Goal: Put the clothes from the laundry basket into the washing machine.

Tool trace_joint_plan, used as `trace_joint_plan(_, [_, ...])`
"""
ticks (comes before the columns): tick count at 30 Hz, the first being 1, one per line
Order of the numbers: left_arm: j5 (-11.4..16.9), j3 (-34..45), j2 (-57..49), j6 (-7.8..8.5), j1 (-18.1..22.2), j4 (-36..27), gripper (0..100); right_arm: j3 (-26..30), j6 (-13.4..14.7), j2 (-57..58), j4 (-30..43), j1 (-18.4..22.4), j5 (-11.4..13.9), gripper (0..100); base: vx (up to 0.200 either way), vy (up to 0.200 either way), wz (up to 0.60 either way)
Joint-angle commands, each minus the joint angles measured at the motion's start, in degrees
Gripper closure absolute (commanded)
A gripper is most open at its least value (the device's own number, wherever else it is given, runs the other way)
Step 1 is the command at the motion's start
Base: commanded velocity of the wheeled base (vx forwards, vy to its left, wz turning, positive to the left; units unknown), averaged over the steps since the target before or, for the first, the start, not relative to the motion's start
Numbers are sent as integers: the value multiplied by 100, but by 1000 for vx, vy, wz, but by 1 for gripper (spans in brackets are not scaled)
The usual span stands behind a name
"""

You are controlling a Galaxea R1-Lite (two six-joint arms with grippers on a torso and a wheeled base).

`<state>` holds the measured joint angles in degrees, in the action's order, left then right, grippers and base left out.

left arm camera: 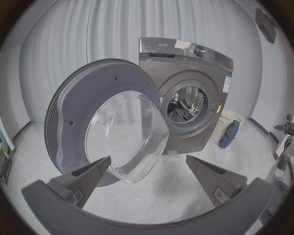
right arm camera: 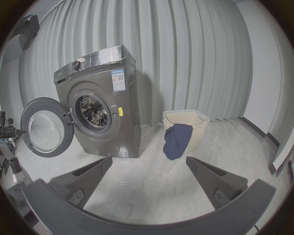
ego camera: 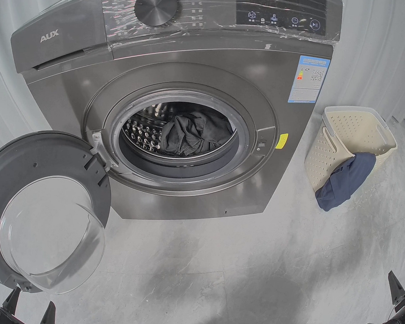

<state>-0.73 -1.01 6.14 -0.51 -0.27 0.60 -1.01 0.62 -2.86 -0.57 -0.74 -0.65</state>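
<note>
While the dark grey front-loading washing machine [ego camera: 66,99] stands on the pale grey marbled floor [ego camera: 215,257], its round door with a clear bowl-shaped window [ego camera: 44,211] hangs swung wide open toward the robot's left. Inside the perforated steel drum [ego camera: 141,129] a crumpled charcoal-black garment [ego camera: 194,131] lies on the drum's bottom, toward the right of the opening.

Just beside the machine, on the robot's right, a cream perforated plastic laundry basket [ego camera: 357,131] sits on the floor. A navy blue garment [ego camera: 346,178] is draped over the basket's near rim. Most of it hangs down the outside wall, and its lower end lies on the floor.

The left jaws are spread wide and hold nothing. They sit low at the robot's left, below the open door, and in the left wrist view they point toward the door's window [left arm camera: 125,134]. The right jaws are likewise spread apart and empty, low at the robot's right, well apart from the basket [right arm camera: 186,122] and the hanging blue cloth [right arm camera: 177,140]. A pale pleated curtain [right arm camera: 183,61] hangs behind the machine and basket.
</note>
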Motion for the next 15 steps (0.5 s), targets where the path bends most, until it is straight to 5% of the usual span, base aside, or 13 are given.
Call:
trace_joint_plan(1, [-59, 101, -403, 60, 132, -86, 0, 101, -45, 286, 31, 66, 12, 0, 0, 0, 0])
trace_joint_plan(9, [-15, 92, -579, 122, 18, -95, 0, 101, -53, 286, 40, 66, 12, 0, 0, 0, 0])
trace_joint_plan(15, [-15, 92, -579, 113, 18, -95, 0, 101, -53, 286, 40, 66, 12, 0, 0, -200, 0])
